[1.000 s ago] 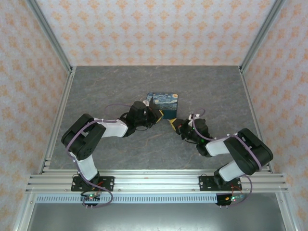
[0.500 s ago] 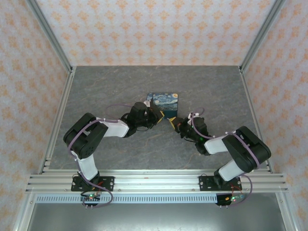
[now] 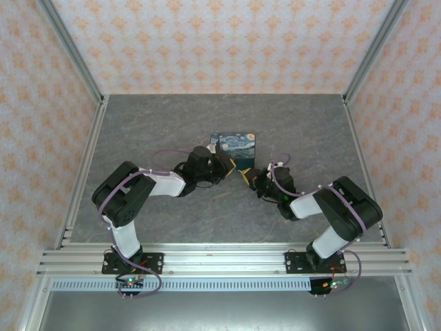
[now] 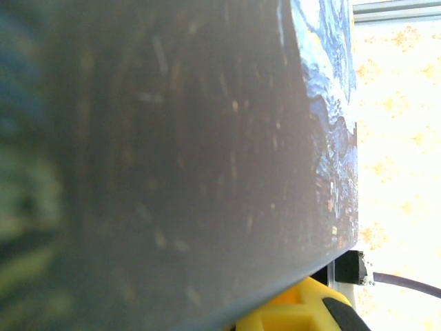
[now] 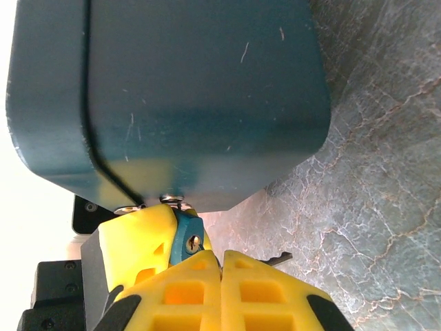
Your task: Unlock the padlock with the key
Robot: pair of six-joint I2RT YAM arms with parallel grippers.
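A small blue padlock (image 5: 183,238) hangs at the lower edge of a dark teal box (image 5: 193,89), its brass keyhole facing the right wrist camera. My left gripper (image 3: 227,165) is shut on the padlock, with one yellow finger (image 5: 134,248) flat against its side. Just in front of the padlock, my right gripper (image 5: 221,256) is shut on the key. The key's dark tip (image 5: 279,259) sticks out to the right of the fingers, beside the keyhole and not in it. In the top view the right gripper (image 3: 248,176) nearly touches the left one.
The box (image 3: 234,143) has a starry-night print on its lid and stands mid-table on the grey marbled surface (image 3: 172,124). Its side (image 4: 172,138) is pressed close to the left wrist camera, above a yellow finger (image 4: 293,314). Metal frame posts and patterned walls enclose the table.
My right arm has drawn in a little, and its gripper has edged left toward the padlock. The left arm and the box have stayed put.
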